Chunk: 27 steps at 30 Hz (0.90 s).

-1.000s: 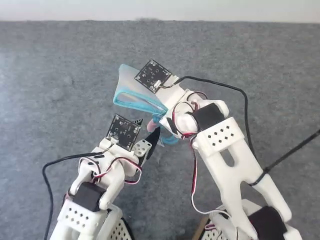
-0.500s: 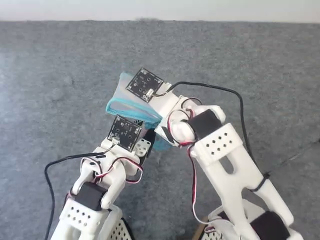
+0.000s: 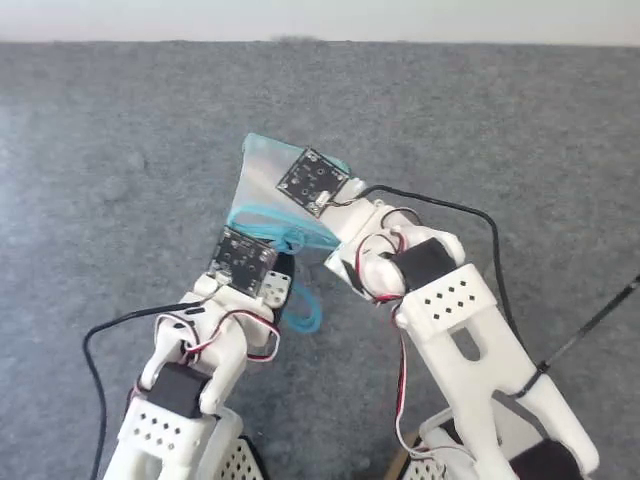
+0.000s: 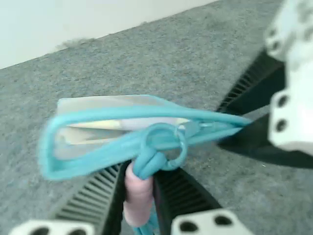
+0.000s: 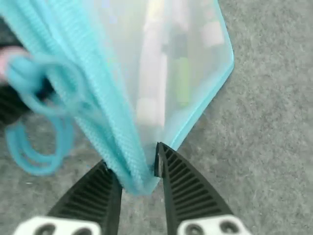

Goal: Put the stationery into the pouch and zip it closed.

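Observation:
The translucent pouch (image 3: 265, 178) with teal trim hangs above the grey table between both arms. Pens (image 5: 182, 81) show through its wall. My right gripper (image 5: 139, 170) is shut on the pouch's zipper-end corner (image 5: 138, 182). My left gripper (image 4: 139, 182) is shut on the pink pull tag (image 4: 138, 193), which hangs from the teal cord and ring (image 4: 164, 142) at the slider. In the high view the left gripper (image 3: 287, 285) sits just below the pouch's teal mouth (image 3: 280, 218). In the left wrist view the mouth (image 4: 73, 147) gapes beyond the slider.
A teal cord loop (image 3: 303, 308) dangles beside the left gripper. The right arm's black finger (image 4: 252, 95) shows close behind the pouch in the left wrist view. Black cables (image 3: 470, 195) trail from both arms. Open grey carpet (image 3: 110, 150) lies all around.
The right arm swung the pouch left, then back right and a little farther from the arms. The teal cord loop now hangs in sight below the left gripper.

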Tool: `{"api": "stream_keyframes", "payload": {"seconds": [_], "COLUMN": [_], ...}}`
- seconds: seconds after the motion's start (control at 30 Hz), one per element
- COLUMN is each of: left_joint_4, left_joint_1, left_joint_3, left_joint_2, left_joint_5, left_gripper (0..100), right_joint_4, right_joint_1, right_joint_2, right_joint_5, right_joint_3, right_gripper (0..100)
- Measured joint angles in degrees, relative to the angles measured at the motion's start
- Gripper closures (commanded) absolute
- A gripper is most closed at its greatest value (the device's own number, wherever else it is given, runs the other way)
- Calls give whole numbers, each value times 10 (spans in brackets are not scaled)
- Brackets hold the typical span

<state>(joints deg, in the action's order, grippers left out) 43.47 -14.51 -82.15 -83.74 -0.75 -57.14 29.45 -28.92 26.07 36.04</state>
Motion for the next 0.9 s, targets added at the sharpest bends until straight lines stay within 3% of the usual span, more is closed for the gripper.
{"api": "stream_keyframes", "payload": {"seconds": [0.4, 0.73, 0.9], "left_joint_4": [0, -4, -18], "left_joint_1": [45, 88, 101], "left_joint_3": [0, -1, -3], "left_joint_2": [0, 1, 11], "left_joint_5": [0, -7, -21], "left_gripper": [991, 991, 990], "right_joint_4": [30, 89, 92], "right_joint_1": [-75, -153, -158], "right_joint_2": [9, 156, 192], "right_joint_5": [13, 30, 30], "right_joint_3": [23, -12, -33], "right_gripper": [991, 991, 991]}}
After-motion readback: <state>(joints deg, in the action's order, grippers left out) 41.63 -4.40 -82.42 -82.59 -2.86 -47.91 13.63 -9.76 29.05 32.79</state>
